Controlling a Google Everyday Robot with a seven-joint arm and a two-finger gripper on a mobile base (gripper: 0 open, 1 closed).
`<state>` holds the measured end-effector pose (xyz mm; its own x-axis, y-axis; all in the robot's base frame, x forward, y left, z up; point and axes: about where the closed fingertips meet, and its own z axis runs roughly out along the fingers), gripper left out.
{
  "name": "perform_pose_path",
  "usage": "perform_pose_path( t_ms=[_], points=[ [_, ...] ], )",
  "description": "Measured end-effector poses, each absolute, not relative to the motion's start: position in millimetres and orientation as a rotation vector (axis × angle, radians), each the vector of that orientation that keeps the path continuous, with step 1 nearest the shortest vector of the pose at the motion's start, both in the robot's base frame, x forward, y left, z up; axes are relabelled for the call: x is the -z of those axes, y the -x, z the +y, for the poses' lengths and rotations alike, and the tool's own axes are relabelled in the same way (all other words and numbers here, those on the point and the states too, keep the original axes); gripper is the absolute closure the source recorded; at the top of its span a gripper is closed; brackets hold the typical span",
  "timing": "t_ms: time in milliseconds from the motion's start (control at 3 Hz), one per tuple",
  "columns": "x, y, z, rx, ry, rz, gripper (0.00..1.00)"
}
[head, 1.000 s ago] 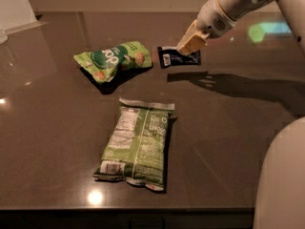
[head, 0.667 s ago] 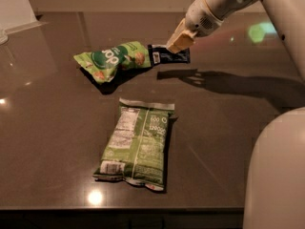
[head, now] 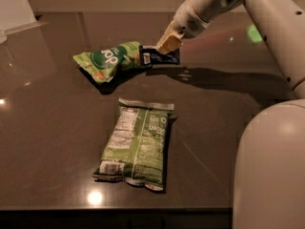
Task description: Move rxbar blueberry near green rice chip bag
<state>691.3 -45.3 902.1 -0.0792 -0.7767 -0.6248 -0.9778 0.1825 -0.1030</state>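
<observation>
One step left, I reckon: the gripper (head: 167,45), up at 1 o'clock over the table (head: 57,142), is letting go of the blue bar (head: 162,57) right at the 3 o'clock end of the small green chip bag (head: 107,61), so next it just needs to move away.

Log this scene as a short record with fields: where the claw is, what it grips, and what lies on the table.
claw: tan two-finger claw, over far side of table
claw grips: letting go of small flat dark blue bar wrapper
bar position: at right end of crumpled bright green snack bag
also present: large flat green bag with barcode, nearer camera
surface: glossy dark brown table
</observation>
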Motion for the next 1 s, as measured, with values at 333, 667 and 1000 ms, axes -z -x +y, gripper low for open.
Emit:
perform_pose_path(
  t_ms=[333, 667, 1000],
  points=[
    [-895.6, -693.5, -43.8, -0.467, 1.633, 1.918, 0.12],
    [-893.4, -694.0, -41.7, -0.471, 1.635, 1.918, 0.00],
    [-893.3, -694.0, -41.7, -0.472, 1.636, 1.918, 0.00]
  ],
)
